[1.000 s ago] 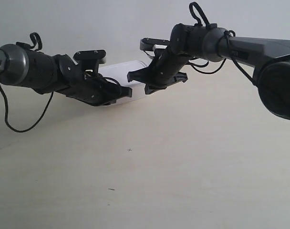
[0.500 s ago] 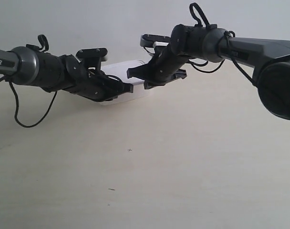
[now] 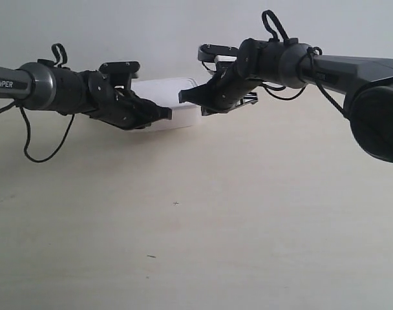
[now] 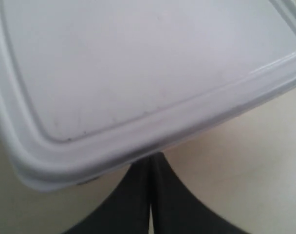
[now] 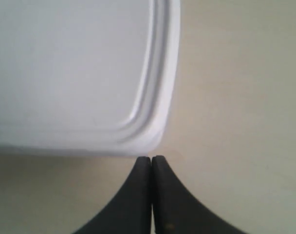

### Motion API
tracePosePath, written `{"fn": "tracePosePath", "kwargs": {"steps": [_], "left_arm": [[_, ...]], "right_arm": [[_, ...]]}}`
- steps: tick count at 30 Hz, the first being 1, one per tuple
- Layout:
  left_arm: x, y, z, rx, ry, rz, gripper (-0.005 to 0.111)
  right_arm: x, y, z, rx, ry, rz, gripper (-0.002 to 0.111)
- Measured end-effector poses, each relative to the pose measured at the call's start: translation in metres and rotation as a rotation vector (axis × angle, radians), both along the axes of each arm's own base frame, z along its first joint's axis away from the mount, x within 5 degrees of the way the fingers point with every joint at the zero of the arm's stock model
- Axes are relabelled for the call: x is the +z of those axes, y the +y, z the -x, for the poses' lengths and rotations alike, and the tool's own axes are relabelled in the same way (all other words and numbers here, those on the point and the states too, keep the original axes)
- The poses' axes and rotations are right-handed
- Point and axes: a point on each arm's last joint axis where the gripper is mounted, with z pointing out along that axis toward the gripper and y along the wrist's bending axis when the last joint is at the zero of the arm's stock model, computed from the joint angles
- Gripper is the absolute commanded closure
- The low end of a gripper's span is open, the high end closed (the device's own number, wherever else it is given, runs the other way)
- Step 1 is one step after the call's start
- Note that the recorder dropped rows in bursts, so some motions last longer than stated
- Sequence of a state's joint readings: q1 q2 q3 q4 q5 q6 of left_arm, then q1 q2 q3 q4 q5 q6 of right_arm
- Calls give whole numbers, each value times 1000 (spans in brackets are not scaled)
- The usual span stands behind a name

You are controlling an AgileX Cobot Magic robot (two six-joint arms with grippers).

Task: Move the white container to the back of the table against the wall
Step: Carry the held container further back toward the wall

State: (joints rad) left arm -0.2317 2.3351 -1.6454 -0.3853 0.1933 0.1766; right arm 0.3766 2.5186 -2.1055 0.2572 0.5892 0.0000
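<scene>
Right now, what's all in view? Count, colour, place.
white container: 1, white, lid on, far on the table near the wall, between both tools
table: 1, pale cream wood-grain, foreground
wall: 1, light grey-white, behind the table
dark specks: a few, dark, on the near table
arm at the exterior view's left: 1, black and grey
arm at the exterior view's right: 1, black and grey
left tool: 1, black, shut, at the container's side
right tool: 1, black, shut, at a container corner

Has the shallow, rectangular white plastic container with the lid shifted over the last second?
Yes. The white container has slid further from the small dark cross mark on the cream table, toward the grey-white wall.
</scene>
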Motion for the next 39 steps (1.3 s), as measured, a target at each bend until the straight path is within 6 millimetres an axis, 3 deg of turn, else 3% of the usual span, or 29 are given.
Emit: {"fn": "tracePosePath", "kwargs": {"steps": [11, 24, 39], "left_arm": [[-3, -6, -25, -29, 1, -29, 107], [-16, -7, -35, -18, 4, -42, 107], [-22, -2, -44, -13, -35, -47, 107]], "right_arm": [[-3, 1, -4, -3, -48, -5, 108], [-3, -3, -6, 8, -64, 12, 108], [-5, -23, -11, -4, -41, 53, 108]]}}
